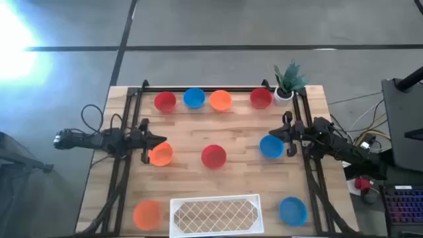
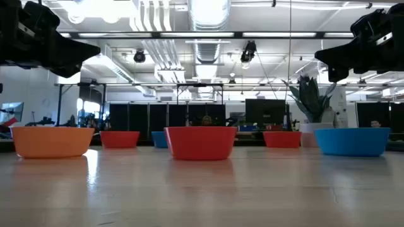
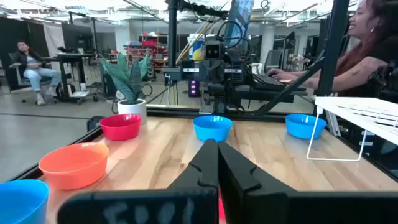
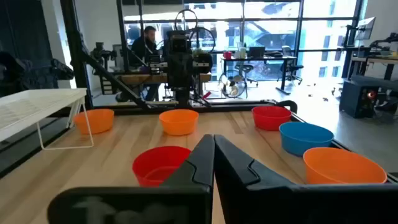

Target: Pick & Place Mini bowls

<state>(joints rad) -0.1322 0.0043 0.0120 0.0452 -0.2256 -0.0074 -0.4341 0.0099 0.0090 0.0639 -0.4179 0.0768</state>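
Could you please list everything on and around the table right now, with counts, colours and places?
Red bowls: 3; two in the far row, one at the table's centre.
Orange bowls: 3; one in the far row, one under the left gripper, one at the near left corner.
Blue bowls: 3; one in the far row, one under the right gripper, one at the near right corner.
Tray: 1, white lattice, near edge, middle.
Plant: 1, green in a white pot, far right corner.
Table: 1, light wood.
Left gripper: shut, above the left side.
Right gripper: shut, above the right side.
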